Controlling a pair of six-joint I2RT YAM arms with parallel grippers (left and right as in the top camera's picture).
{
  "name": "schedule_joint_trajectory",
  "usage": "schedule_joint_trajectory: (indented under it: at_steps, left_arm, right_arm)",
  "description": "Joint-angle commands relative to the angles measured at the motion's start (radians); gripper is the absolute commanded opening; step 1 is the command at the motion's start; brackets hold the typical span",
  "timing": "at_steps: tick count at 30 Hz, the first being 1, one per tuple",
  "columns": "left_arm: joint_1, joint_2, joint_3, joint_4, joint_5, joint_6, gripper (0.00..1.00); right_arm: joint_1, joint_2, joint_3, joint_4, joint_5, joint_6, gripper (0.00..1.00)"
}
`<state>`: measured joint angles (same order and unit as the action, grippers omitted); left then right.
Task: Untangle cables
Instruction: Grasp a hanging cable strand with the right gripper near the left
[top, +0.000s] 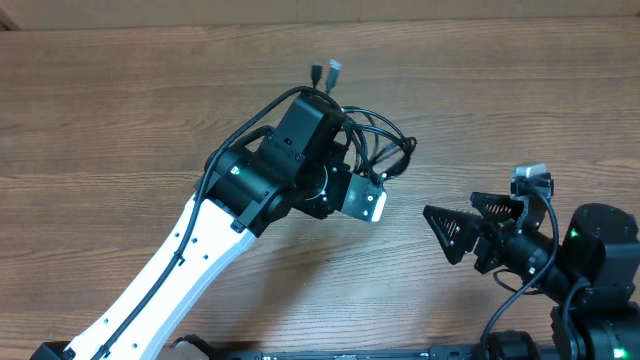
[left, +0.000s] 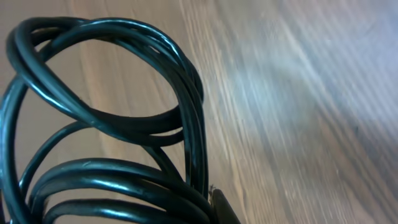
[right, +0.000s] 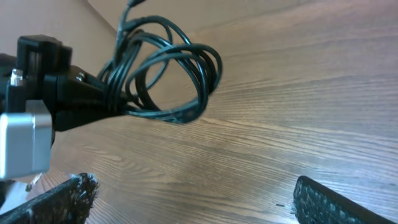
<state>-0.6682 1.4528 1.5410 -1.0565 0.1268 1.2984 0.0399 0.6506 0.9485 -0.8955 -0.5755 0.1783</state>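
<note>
Item under inspection: a bundle of thin, glossy black cables (right: 174, 68), gathered in several overlapping loops. The bundle is not lying on the light brown wood-grain surface (top: 120, 120). It hangs above it, near the middle of the workspace.

The left gripper (right: 102, 99) is clamped together on the bundle where the strands run side by side, so the loops fan out free beyond the fingers. Two small plug connectors (top: 325, 70) stick out on the far side of the wrist, clear of the loops. In the left wrist view the loops fill the left half of the frame at close range and cross one another. No strand can be traced end to end there.

The right gripper (right: 193, 205) stands with its jaws fully apart and nothing between them. It is off to the right of the bundle, apart from it, and faces the loops.

Assessment: holding the bundle aloft appears meant to let the loops hang open and within reach of the free arm. The tangle is not yet separated. The next move likely calls for picking out a single strand or plug, and there is a risk of catching several loops at once.
</note>
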Motion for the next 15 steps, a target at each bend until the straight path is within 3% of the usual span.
schedule_joint_trajectory:
  at_steps: [1,6,15]
  left_arm:
    - [-0.006,-0.024,0.026,-0.017,0.303,0.479,0.04]
    - [-0.006,-0.024,0.026,-0.024,0.47,0.553,0.04]
    - [-0.006,-0.024,0.026,-0.044,0.476,0.565,0.04]
  right_arm:
    - [-0.002,0.034,0.065,-0.008,0.006,-0.024,1.0]
    - [-0.002,0.131,0.112,-0.012,0.006,-0.026,1.0]
    - [-0.002,0.229,0.188,-0.03,-0.021,-0.083,1.0]
